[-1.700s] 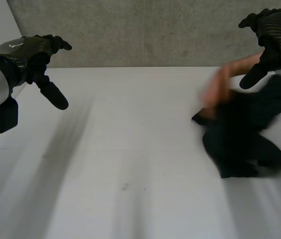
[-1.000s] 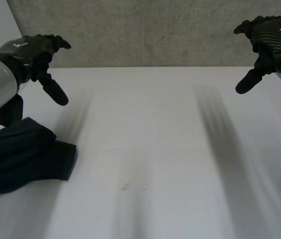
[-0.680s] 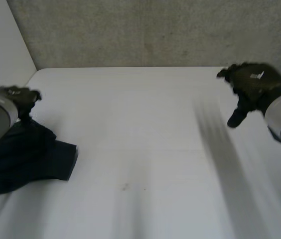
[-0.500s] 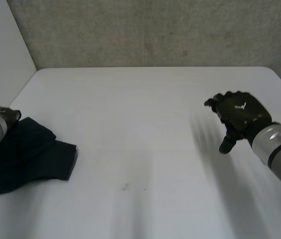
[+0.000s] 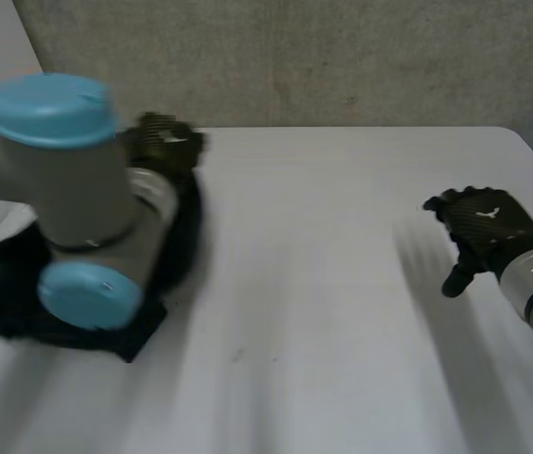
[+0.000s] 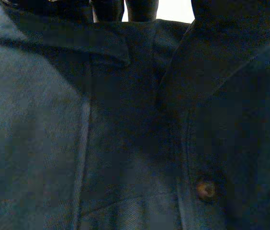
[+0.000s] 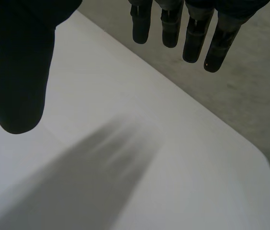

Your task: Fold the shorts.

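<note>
My L hand (image 5: 164,142) is moving fast above the table, the shorts (image 6: 125,143) hanging from it. My R hand (image 5: 484,227) is hovering above the table (image 5: 323,312), fingers straight, holding nothing.

Head camera: high, between and behind the arms, tilted down across the white rectangular table (image 5: 323,284) toward its far edge and the rough grey concrete wall (image 5: 342,57). The left arm's grey joint with light-blue caps (image 5: 77,180) sits very close to this lens, over the table's left edge.

Left wrist camera: looks along the black left hand (image 5: 164,144), very near the dark navy cloth shorts (image 6: 125,143). It is close enough to resolve the weave, seams and a small round brown button (image 6: 205,189).

Right wrist camera: looks along the black right hand (image 5: 482,227), raised above the table, facing a table edge and corner with concrete beyond.

Shared: head and right wrist views both take in the table's right side. Head and left wrist views both take in the shorts at the left edge.
</note>
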Controlling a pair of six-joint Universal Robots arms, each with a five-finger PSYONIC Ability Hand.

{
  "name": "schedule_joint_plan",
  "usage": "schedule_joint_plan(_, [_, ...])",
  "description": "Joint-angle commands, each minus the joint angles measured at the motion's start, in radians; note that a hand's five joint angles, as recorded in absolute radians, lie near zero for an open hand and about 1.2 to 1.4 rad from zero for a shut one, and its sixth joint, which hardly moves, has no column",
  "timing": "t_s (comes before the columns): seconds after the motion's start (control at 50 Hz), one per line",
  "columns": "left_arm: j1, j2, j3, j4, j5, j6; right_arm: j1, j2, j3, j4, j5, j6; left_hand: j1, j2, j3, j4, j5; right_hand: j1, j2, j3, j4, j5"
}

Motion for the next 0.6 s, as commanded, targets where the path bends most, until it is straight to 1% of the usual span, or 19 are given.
schedule_joint_plan(0.02, [-0.243,-0.114,0.020,0.073,0.087,-0.008,-0.047,-0.002,-0.002,-0.019,0.064,0.040,0.276,0.201,0.208,0.197,0.262,0.014,-0.042,-0.041,-0.064,-0.069])
schedule_joint_plan(0.04, [-0.273,-0.133,0.014,0.086,0.132,-0.008,-0.050,-0.003,-0.002,-0.018,0.064,0.045,0.276,0.201,0.208,0.197,0.262,0.014,-0.042,-0.041,-0.064,-0.069])
schedule_joint_plan(0.06, [-0.278,-0.137,0.012,0.087,0.147,-0.008,-0.056,-0.003,-0.002,-0.018,0.064,0.048,0.276,0.201,0.208,0.197,0.262,0.014,-0.042,-0.041,-0.064,-0.069])
schedule_joint_plan(0.08, [-0.281,-0.141,0.011,0.090,0.159,-0.007,-0.064,-0.003,-0.002,-0.018,0.064,0.051,0.207,0.132,0.139,0.127,0.192,0.014,-0.042,-0.041,-0.064,-0.069])
schedule_joint_plan(0.1, [-0.281,-0.139,0.008,0.089,0.179,-0.008,-0.065,-0.003,-0.002,-0.018,0.064,0.051,-0.204,-0.279,-0.272,-0.283,-0.218,0.014,-0.042,-0.041,-0.064,-0.069])
schedule_joint_plan(0.14, [-0.281,-0.136,0.005,0.089,0.182,-0.010,-0.067,-0.003,-0.002,-0.018,0.064,0.051,-0.801,-0.876,-0.869,-0.880,-0.815,0.014,-0.042,-0.041,-0.064,-0.069])
schedule_joint_plan(0.16, [-0.280,-0.133,0.000,0.087,0.180,-0.010,-0.067,-0.003,0.001,-0.018,0.061,0.053,-0.946,-1.020,-1.013,-1.025,-0.960,0.014,-0.042,-0.041,-0.064,-0.069])
schedule_joint_plan(0.18, [-0.275,-0.121,-0.006,0.090,0.182,-0.010,-0.067,-0.003,-0.002,-0.018,0.059,0.053,-0.879,-0.953,-0.946,-0.958,-0.893,0.014,-0.042,-0.041,-0.064,-0.069])
schedule_joint_plan(0.22, [-0.257,-0.089,-0.018,0.092,0.177,-0.011,-0.067,-0.003,0.001,-0.018,0.053,0.053,-0.939,-1.014,-1.007,-1.018,-0.953,0.014,-0.042,-0.041,-0.064,-0.069])
schedule_joint_plan(0.28, [-0.192,0.005,-0.069,0.090,0.167,-0.016,-0.067,-0.005,-0.002,-0.018,0.048,0.051,-0.942,-1.017,-1.010,-1.021,-0.956,0.014,-0.042,-0.041,-0.064,-0.069])
schedule_joint_plan(0.36, [-0.139,0.118,-0.188,0.092,0.147,-0.016,-0.062,-0.005,0.004,-0.013,0.027,0.050,-0.942,-1.017,-1.010,-1.021,-0.956,0.014,-0.042,-0.041,-0.064,-0.069])
schedule_joint_plan(0.42, [-0.113,0.209,-0.288,0.092,0.138,-0.025,-0.046,-0.017,0.013,-0.002,-0.027,0.044,-0.930,-1.005,-0.998,-1.010,-0.945,0.014,-0.042,-0.041,-0.064,-0.069])
schedule_joint_plan(0.44, [-0.102,0.233,-0.322,0.092,0.136,-0.030,-0.026,-0.037,0.016,0.010,-0.081,0.042,-0.924,-0.999,-0.992,-1.004,-0.939,0.014,-0.042,-0.041,-0.064,-0.069])
schedule_joint_plan(0.46, [-0.093,0.249,-0.345,0.092,0.134,-0.034,-0.013,-0.041,0.018,0.016,-0.106,0.042,-0.921,-0.996,-0.989,-1.001,-0.936,0.014,-0.042,-0.041,-0.064,-0.069])
schedule_joint_plan(0.48, [-0.056,0.296,-0.411,0.092,0.125,-0.057,0.014,-0.054,0.016,0.030,-0.172,0.041,-0.918,-0.993,-0.986,-0.998,-0.933,0.014,-0.042,-0.041,-0.064,-0.069])
schedule_joint_plan(0.5, [-0.045,0.310,-0.426,0.092,0.121,-0.065,0.022,-0.058,0.015,0.033,-0.194,0.041,-0.915,-0.990,-0.983,-0.995,-0.930,0.014,-0.042,-0.041,-0.064,-0.069])
schedule_joint_plan(0.52, [-0.012,0.345,-0.474,0.090,0.112,-0.094,0.030,-0.063,0.012,0.036,-0.220,0.041,-0.913,-0.987,-0.980,-0.992,-0.927,0.014,-0.042,-0.041,-0.064,-0.069])
schedule_joint_plan(0.56, [0.012,0.369,-0.506,0.089,0.102,-0.122,0.054,-0.074,0.002,0.037,-0.267,0.041,-0.913,-0.987,-0.980,-0.992,-0.927,0.014,-0.042,-0.041,-0.064,-0.069])
schedule_joint_plan(0.6, [0.059,0.393,-0.552,0.087,0.092,-0.163,0.060,-0.075,-0.002,0.036,-0.286,0.041,-0.913,-0.987,-0.980,-0.992,-0.927,0.014,-0.042,-0.041,-0.064,-0.069])
